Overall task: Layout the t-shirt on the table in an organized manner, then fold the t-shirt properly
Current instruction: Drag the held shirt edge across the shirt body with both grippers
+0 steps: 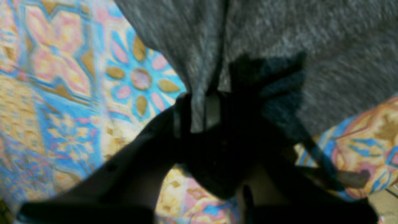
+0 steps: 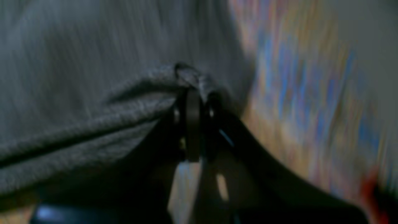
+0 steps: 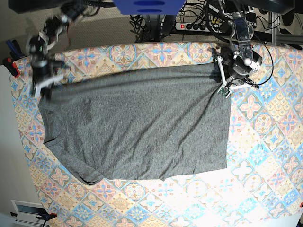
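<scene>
Both wrist views are heavily smeared, the right one most of all, so that the table's tile-print (image 2: 295, 102) is reduced there to streaks of colour. In the base view the right arm at the upper left is blurred, and its gripper (image 3: 43, 87) cannot be made out clearly against the cloth. The left wrist view is partly filled by the dark gripper body, behind which some of the fabric is hidden.

The right gripper (image 2: 194, 93) is seen clamped tight on a bunched, rolled edge of the t-shirt (image 2: 93, 62). The left gripper (image 1: 205, 109) is nearly closed on a pinched fold of the grey knit (image 1: 311, 37), the cloth hanging away from the jaws. In the base view the left arm is reached down from the far edge, with its gripper (image 3: 223, 85) at the shirt's far corner on that side.

The t-shirt (image 3: 137, 127) is spread across the middle of the table (image 3: 265, 156), its long axis running side to side; a sleeve appears to lie at the near left corner
</scene>
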`<action>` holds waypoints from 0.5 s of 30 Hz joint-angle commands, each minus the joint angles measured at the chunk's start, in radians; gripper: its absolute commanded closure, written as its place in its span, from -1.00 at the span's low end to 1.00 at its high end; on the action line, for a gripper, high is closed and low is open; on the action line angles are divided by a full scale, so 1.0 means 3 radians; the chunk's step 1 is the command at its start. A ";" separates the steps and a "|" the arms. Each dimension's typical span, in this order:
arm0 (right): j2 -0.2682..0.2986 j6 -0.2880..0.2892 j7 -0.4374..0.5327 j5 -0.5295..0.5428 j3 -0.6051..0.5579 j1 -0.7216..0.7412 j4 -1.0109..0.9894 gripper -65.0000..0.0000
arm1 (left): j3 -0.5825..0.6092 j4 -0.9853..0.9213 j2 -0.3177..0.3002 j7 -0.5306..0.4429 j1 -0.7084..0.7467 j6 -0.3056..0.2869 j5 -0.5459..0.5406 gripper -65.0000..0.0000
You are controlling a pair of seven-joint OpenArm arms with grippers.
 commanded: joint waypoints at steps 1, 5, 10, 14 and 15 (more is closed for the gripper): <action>0.0051 -0.0033 0.0074 0.0034 0.0022 0.0026 0.0069 1.00 | -0.0018 0.0102 0.0014 -0.0006 -0.0037 0.0037 0.0107 0.77; 0.0051 -0.0033 0.0074 0.0029 0.0022 0.0057 0.0069 1.00 | -0.0023 0.0178 0.0116 -0.0011 -0.0114 0.0037 0.0312 0.77; 0.0051 -0.0033 0.0074 -0.0063 0.0022 0.0062 0.0033 1.00 | -0.0013 0.0173 0.0157 -0.0011 -0.0236 0.0037 0.0440 0.77; 0.0051 -0.0033 0.0074 -0.0309 0.0022 0.0067 0.0028 1.00 | -0.0013 0.0173 0.0172 -0.0006 -0.0339 0.0037 0.0562 0.77; 0.0051 -0.0033 0.0079 -0.0334 0.0022 0.0067 0.0028 1.00 | -0.0008 0.0173 0.0172 -0.0006 -0.0359 0.0037 0.0598 0.77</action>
